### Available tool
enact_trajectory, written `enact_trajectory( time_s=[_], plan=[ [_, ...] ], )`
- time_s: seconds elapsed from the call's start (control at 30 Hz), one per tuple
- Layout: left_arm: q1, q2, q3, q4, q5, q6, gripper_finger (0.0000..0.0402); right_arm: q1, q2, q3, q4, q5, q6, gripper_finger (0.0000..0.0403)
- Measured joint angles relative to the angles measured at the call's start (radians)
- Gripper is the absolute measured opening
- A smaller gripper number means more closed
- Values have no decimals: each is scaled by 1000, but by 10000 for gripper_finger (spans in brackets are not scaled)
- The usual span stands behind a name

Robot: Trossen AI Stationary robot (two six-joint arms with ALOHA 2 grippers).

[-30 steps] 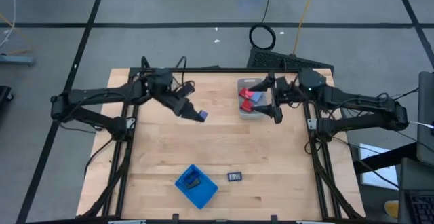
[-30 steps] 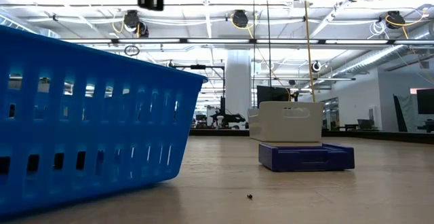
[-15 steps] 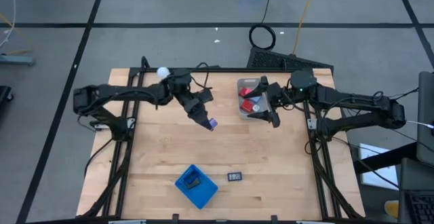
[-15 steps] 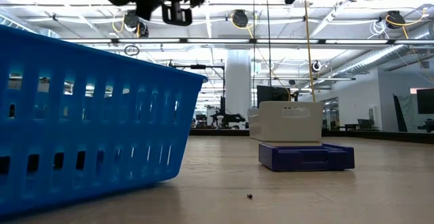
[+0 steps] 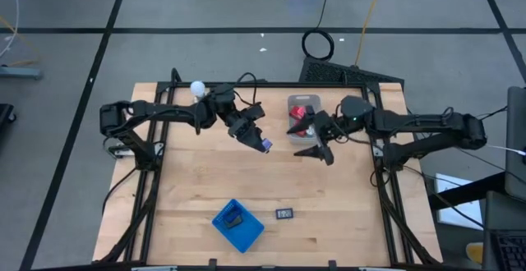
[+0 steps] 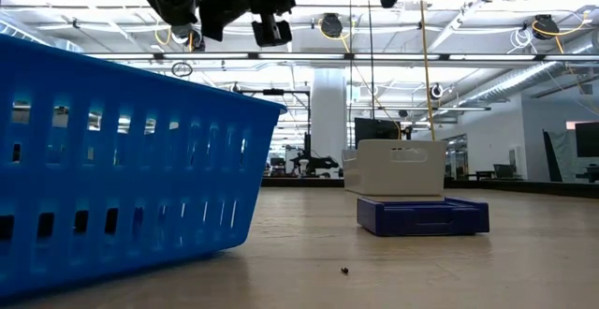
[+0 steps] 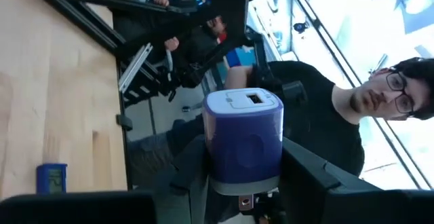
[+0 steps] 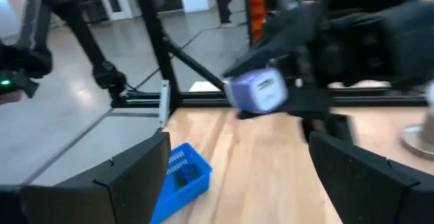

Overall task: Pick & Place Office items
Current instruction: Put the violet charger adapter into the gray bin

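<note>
One small purple-blue plastic block (image 7: 244,139), rigid, light and smooth-sided, sits clamped by its flat flanks in my nearly closed left end effector (image 5: 263,145) above the desk's (image 5: 197,189) middle, while my right end effector (image 5: 316,140) gapes empty.

No text, label, brand, number or sign can be read in any view. The purple block (image 7: 244,139) in the middle of the left wrist view bears a dark USB port on its pale top face. The small black item (image 5: 284,213) at the lower middle of the high view shows a pale panel with nothing legible on it.
</note>
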State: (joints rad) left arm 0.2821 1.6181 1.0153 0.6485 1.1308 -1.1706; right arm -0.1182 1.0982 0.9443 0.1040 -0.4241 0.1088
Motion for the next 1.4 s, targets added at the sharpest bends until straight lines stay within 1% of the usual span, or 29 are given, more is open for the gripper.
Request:
enact_trajectory(
  time_s=[0.23, 0.53, 0.7, 0.8, 0.97, 1.17, 1.4],
  plan=[
    [-10, 0, 0, 6, -6, -32, 135, 72, 77, 0, 105, 2, 4, 345],
    [-75, 0, 0, 7, -3, -66, 135, 124, 113, 0, 176, 9, 4, 345],
    [-122, 0, 0, 7, -17, -79, 135, 149, 113, 0, 188, 74, 3, 345],
    [-140, 0, 0, 7, -38, -79, 135, 162, 113, 0, 214, 84, 3, 345],
    [-150, 0, 0, 9, -60, -89, 135, 186, 131, 0, 244, 113, 3, 345],
    [-158, 0, 0, 8, -84, -89, 135, 217, 174, -1, 296, 114, 3, 345],
    [-175, 0, 0, 10, -88, -98, 135, 231, 245, 0, 396, 114, 21, 345]
  ],
)
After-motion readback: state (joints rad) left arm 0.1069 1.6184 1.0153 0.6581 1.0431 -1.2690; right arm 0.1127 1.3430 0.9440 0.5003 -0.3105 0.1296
